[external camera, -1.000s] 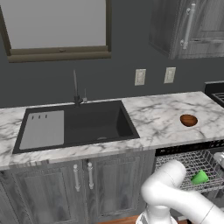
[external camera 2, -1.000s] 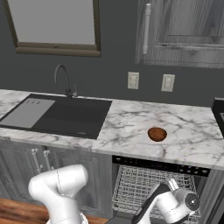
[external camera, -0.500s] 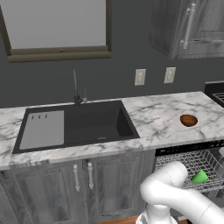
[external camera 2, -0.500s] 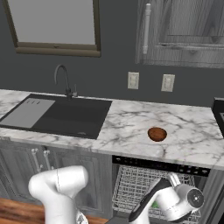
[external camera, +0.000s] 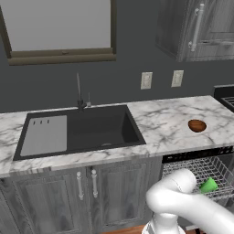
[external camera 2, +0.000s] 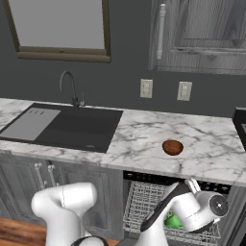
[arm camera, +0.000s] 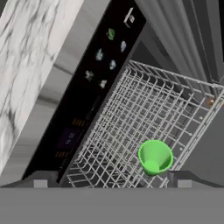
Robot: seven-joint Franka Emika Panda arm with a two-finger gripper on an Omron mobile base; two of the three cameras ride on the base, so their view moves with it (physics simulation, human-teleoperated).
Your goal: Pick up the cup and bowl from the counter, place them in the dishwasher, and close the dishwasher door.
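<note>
while the gripper [arm camera: 112,177] hangs above the dishwasher [external camera 2: 168,211] with fingers spread wide and holding nothing, the cup [arm camera: 155,156], smooth bright green plastic, rests inside the white wire rack [arm camera: 131,127]. the bowl [external camera: 197,125], round, reddish-brown, sits on the grey-veined white marble counter [external camera: 164,123], well right of the matte black sink basin [external camera: 87,130].

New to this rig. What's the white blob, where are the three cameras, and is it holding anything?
The white shape is a robot arm in a rendered kitchen. Two cameras ride its base, looking forward from left and right; the third sits on its hand. On the counter lies a brown bowl, right of the black sink. The green cup sits in the pulled-out dishwasher rack. The claw is open above it, holding nothing.
</note>
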